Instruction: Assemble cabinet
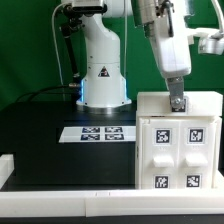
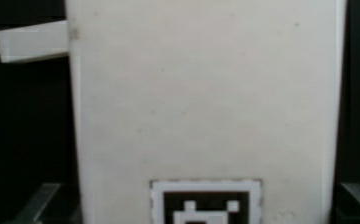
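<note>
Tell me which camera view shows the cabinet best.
The exterior view: the cabinet appears nearly whole, a white box at that view's right, its front carrying four tags on two door panels, the gripper at its top edge. The wrist view shows only one plain white face of it close up, with a single tag at the bottom.

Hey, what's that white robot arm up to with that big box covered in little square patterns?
The arm has its tool lowered onto the top edge of the white cabinet, which stands upright on the black table. Two door panels, each with two tags, show on its face. The marker board lies flat behind it. Whether the tool actually grips the cabinet isn't clear.
</note>
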